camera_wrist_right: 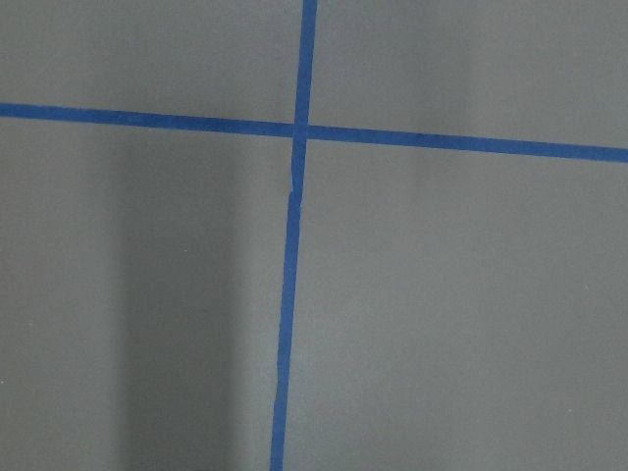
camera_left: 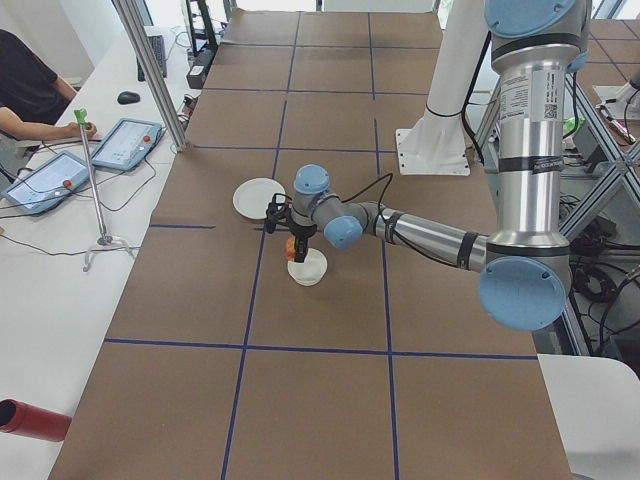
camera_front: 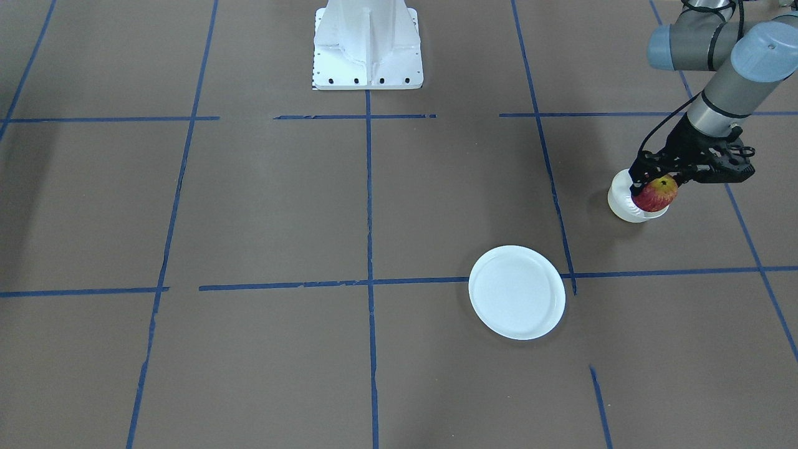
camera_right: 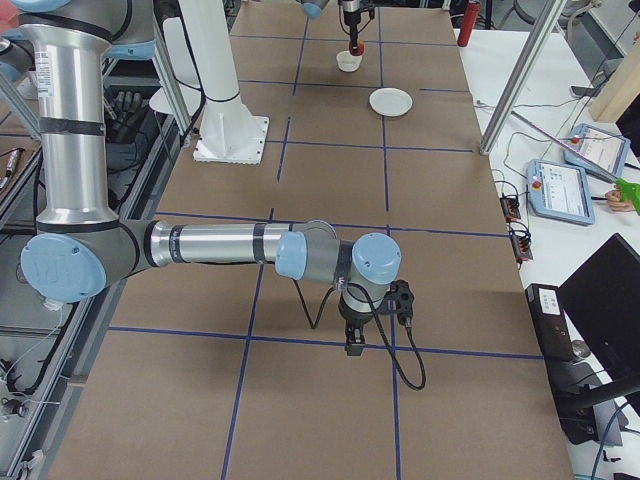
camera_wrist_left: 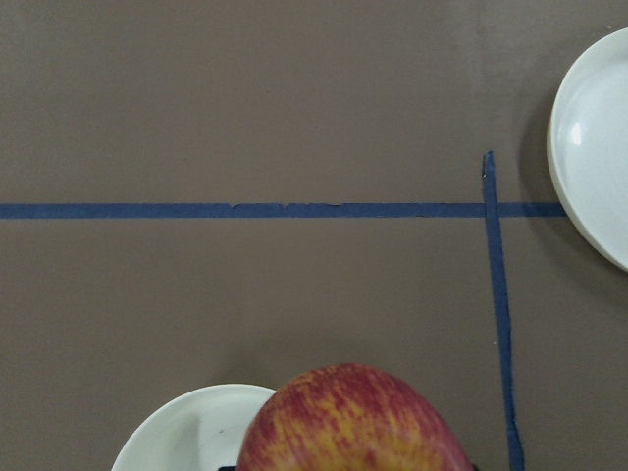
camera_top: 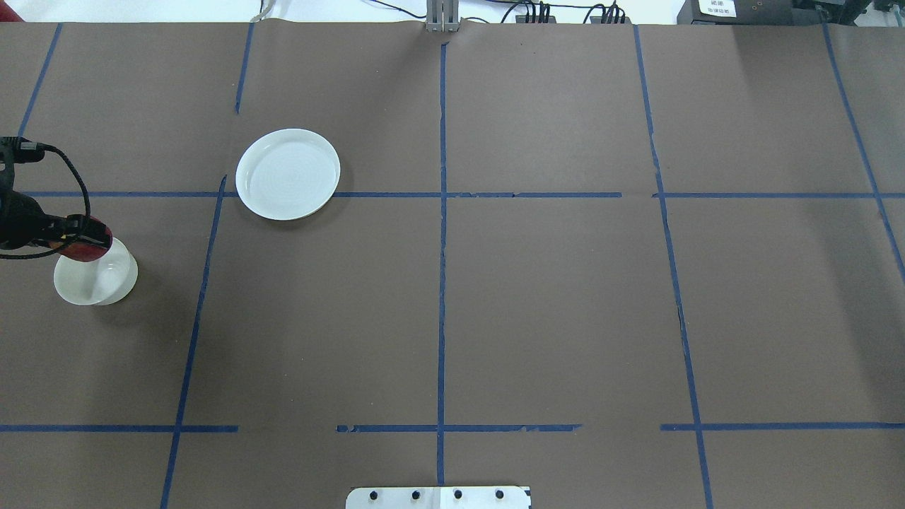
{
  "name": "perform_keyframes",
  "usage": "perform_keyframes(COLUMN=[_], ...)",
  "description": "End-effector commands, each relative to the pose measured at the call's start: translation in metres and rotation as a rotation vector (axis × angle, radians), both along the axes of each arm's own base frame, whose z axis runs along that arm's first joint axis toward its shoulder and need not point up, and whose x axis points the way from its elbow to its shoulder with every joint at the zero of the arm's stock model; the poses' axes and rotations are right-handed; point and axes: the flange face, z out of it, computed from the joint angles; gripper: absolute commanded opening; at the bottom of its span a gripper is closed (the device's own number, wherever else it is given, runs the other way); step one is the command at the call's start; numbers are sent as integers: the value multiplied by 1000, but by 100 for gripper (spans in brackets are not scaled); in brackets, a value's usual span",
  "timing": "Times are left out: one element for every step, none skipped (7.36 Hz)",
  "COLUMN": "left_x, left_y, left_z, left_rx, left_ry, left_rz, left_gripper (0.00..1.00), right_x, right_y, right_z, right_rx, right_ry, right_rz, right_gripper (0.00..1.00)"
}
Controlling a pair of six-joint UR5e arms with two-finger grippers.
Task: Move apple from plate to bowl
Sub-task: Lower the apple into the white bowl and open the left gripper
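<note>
apple [camera_wrist_left: 345, 420] cut off below | hides part of bowl [camera_wrist_left: 186, 432] | plate [camera_wrist_left: 599, 147] half cropped

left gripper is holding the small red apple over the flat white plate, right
No: the left gripper holds the small red apple over the small deep white bowl, not the flat white plate, which lies empty nearby. The exterior front-facing view shows it.
</note>
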Motion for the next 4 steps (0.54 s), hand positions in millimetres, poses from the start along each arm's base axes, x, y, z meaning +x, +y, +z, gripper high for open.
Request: perform_keyframes(left_x=[1,1,1,7], left_y=[0,2,3,5], left_z=[9,12,14,21], left_rx=[-14,-19,-23,-35], left_ry=[-9,-13,-15,-22], left_rz=[0,3,5,17], left_gripper=[0,0,0,0], right_x=[0,0,0,0], right_y=[0,0,0,0], right_z=[0,0,0,0], right_rx=[0,0,0,0], right_ry=[0,0,0,0], right_rz=[0,0,0,0], right_gripper=[100,100,100,100])
